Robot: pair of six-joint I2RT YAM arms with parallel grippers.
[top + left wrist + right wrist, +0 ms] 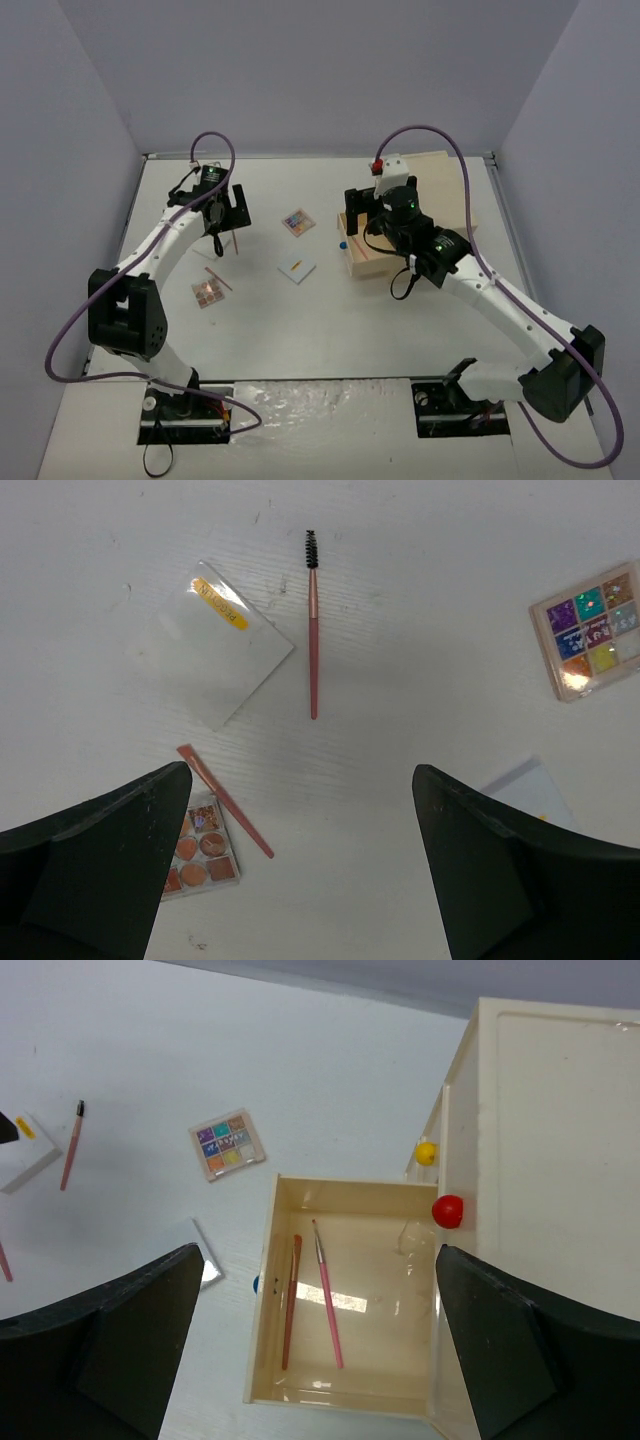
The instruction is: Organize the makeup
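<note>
My left gripper [300, 780] [220, 213] hangs open above bare table with nothing between its fingers. Below it lie a pink spoolie brush [312, 630], a white card with a yellow label [215, 645], an orange eyeshadow palette [200, 845] [208, 292] with a thin pink brush [225, 802] across its corner, and a glitter palette [590, 635] [298, 222]. My right gripper [320, 1255] [378, 205] is open above the pulled-out drawer [262, 1290]. In the drawer a red brush [290, 1305] and a pink brush [327, 1295] lie side by side.
The beige drawer box [545, 1160] [450, 190] stands at the back right, with a red knob [448, 1210] and a yellow knob [426, 1152]; the open drawer has a blue knob [257, 1284]. Another white card [297, 268] lies mid-table.
</note>
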